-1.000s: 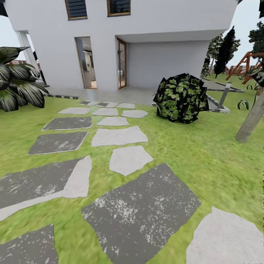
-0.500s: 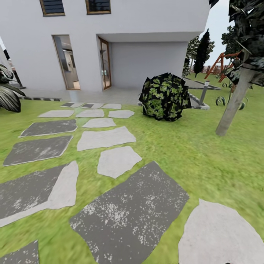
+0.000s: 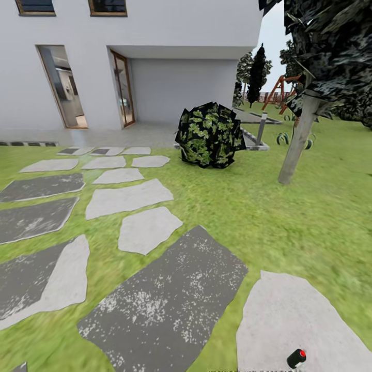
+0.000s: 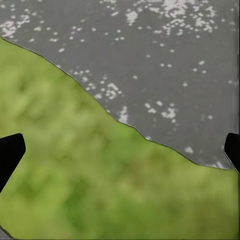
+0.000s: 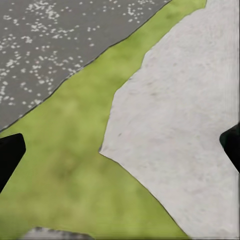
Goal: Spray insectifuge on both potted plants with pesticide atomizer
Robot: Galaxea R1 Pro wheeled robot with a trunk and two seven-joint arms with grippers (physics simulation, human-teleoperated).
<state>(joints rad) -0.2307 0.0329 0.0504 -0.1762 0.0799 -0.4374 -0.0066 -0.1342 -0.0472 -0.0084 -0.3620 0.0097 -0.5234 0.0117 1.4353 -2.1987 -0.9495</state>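
Observation:
The pesticide atomizer is in view at the bottom edge of the head view, on the pale stone at lower right. Far off on the garden lawn (image 3: 268,217), two small low leafy rosettes (image 3: 282,138) (image 3: 309,142) sit beside a tree trunk (image 3: 296,142); they are too small to tell whether they stand in pots. In the left wrist view my left gripper (image 4: 120,150) is open over grass and a dark paving stone (image 4: 165,60), with nothing between its dark fingertips (image 4: 10,152). My right gripper (image 5: 120,147) is open too, above grass and a pale stone (image 5: 180,120), and holds nothing.
Flat stepping stones (image 3: 165,305) lead across the lawn to the white house (image 3: 170,31) with its open doorways. A dark leafy bush (image 3: 209,135) stands ahead, a big dark tree (image 3: 330,46) at right, a wooden swing frame (image 3: 279,90) beyond. The black pesticide atomizer with its red top shows below, on the pale stone.
The whole head view has swung to the right: house, bush and stones have slid left in the picture, the tree has come in at right. The atomizer has appeared at the bottom edge.

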